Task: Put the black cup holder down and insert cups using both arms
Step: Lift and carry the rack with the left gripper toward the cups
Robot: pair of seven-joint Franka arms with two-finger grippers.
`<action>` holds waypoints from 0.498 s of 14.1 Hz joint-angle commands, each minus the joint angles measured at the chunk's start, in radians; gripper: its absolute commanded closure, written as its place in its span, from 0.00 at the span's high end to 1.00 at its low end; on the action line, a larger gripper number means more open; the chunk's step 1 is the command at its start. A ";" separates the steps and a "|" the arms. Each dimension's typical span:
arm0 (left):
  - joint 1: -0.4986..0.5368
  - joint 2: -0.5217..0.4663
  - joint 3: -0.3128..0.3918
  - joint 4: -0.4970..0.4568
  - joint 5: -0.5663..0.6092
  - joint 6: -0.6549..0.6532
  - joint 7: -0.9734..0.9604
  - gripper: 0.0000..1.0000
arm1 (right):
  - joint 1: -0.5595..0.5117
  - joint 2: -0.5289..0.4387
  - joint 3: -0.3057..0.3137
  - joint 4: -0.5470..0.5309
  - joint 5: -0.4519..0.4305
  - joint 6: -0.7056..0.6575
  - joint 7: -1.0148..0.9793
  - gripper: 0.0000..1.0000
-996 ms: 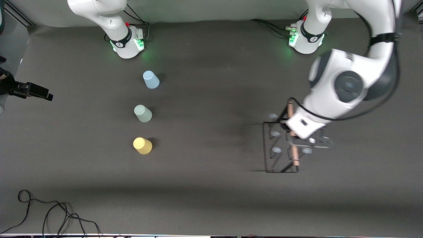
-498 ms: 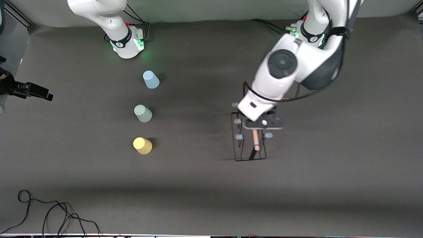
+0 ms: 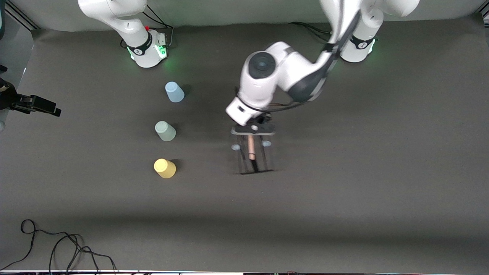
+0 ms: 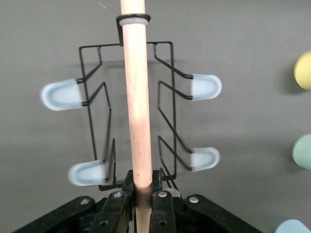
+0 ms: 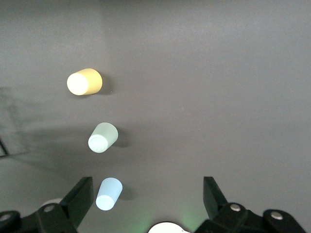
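My left gripper (image 3: 251, 133) is shut on the light wooden handle (image 4: 137, 107) of the black cup holder (image 3: 255, 160), over the middle of the table; the left wrist view shows its jaws (image 4: 142, 183) clamped on the rod, with pale blue pegs (image 4: 206, 86) on both sides. The light blue cup (image 3: 174, 92), grey-green cup (image 3: 165, 131) and yellow cup (image 3: 164, 168) stand upside down in a row toward the right arm's end. My right gripper (image 5: 148, 190) is open and empty, high over the light blue cup (image 5: 108, 193); it is at the left edge of the front view.
A black cable (image 3: 57, 244) lies coiled at the table's near edge toward the right arm's end. My black right gripper juts in at that end. The arms' green-lit bases (image 3: 147, 47) stand along the farthest edge.
My left arm has carried the cup holder from the left arm's end toward the middle of the table, closer to the cups. The cups and the right arm have not moved.
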 commanded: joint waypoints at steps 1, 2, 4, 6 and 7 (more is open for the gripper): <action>-0.066 0.048 0.014 0.078 -0.003 0.011 -0.053 0.00 | 0.001 -0.007 -0.002 0.001 -0.008 0.002 -0.011 1.00; -0.080 0.063 0.014 0.084 -0.006 0.019 -0.055 0.00 | 0.001 -0.007 -0.002 0.001 -0.008 0.002 -0.011 1.00; -0.106 0.106 0.012 0.110 -0.025 0.024 -0.058 0.00 | 0.001 -0.008 -0.002 0.001 -0.008 0.002 -0.011 1.00; -0.106 0.140 0.009 0.125 -0.078 0.027 -0.041 0.00 | 0.001 -0.007 -0.002 0.001 -0.008 0.001 -0.011 1.00; -0.105 0.149 0.009 0.125 -0.082 0.059 -0.041 0.00 | 0.001 -0.008 -0.002 0.001 -0.008 0.001 -0.011 1.00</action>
